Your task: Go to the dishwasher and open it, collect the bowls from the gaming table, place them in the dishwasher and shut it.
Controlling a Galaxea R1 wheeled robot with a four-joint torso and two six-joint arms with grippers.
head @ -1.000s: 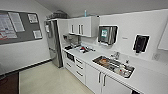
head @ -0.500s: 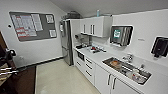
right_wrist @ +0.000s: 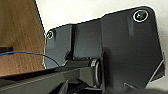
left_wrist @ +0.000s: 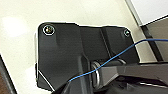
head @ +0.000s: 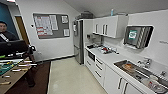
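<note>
The gaming table (head: 11, 79), with wooden sides, a green field and rods with pale handles, stands at the left edge of the head view. I cannot make out the bowls on it. Across the pale floor, a grey appliance front (head: 91, 56) sits under the counter just past the fridge; it may be the dishwasher, and it is closed. Both wrist views look down past the robot's own dark plates, the left one at pale floor (left_wrist: 75, 12) and the right one at a wooden surface (right_wrist: 17, 35).
White drawers and cabinet doors (head: 111, 80) run along the right under a counter with a steel sink (head: 140, 71). A tall fridge (head: 78, 41) stands at the far end. A person (head: 6, 32) sits behind a monitor at the left. Dark carpet (head: 40, 75) borders the pale floor (head: 70, 77).
The whole head view has swung left. The counter and sink slid toward the right edge, and the person came into the picture.
</note>
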